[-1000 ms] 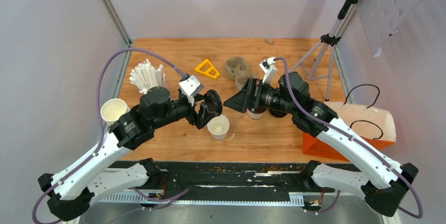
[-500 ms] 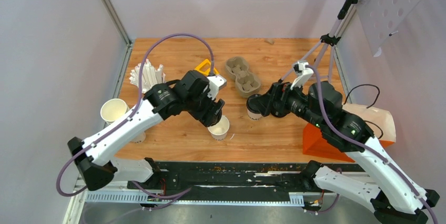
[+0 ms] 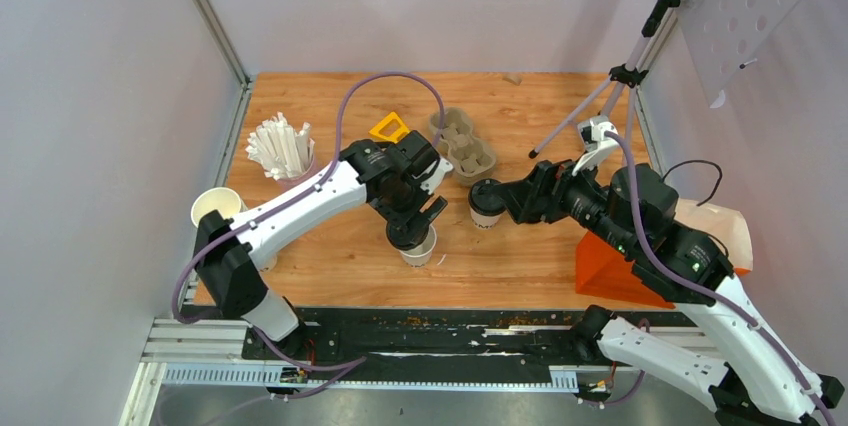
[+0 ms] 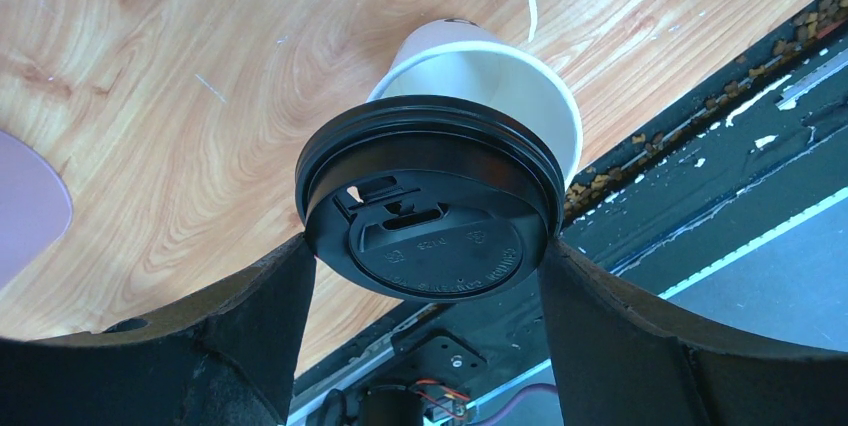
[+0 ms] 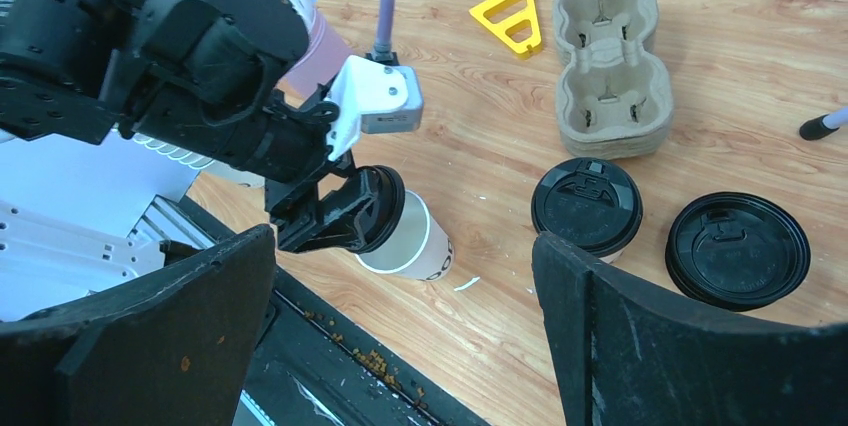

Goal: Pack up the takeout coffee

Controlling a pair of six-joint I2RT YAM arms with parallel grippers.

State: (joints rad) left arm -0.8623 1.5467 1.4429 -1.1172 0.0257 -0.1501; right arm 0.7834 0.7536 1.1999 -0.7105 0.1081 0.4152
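Observation:
My left gripper (image 3: 406, 230) is shut on a round black lid (image 4: 428, 208), its fingers (image 4: 262, 318) pressing the lid's rim on both sides. The lid hangs tilted just over the mouth of an open white paper cup (image 4: 500, 76), which stands near the table's front edge (image 3: 420, 247) (image 5: 412, 238). A second white cup with a black lid (image 3: 487, 203) (image 5: 586, 204) stands to its right. My right gripper (image 3: 517, 201) (image 5: 402, 241) is open with nothing between its fingers, just right of that lidded cup. Another black lid (image 5: 738, 249) lies further right; a cup under it is not visible.
A grey-brown pulp carrier (image 3: 462, 141) (image 5: 610, 66) lies behind the cups, beside a yellow triangle (image 3: 390, 128). White straws (image 3: 280, 145) and lidless cups (image 3: 215, 212) stand at the left. An orange and white bag (image 3: 690, 236) and a tripod (image 3: 600, 106) are at the right.
My left gripper has lowered the black lid from higher above the open cup to just over its mouth. My right gripper has drawn back to the right, uncovering the lidded cup.

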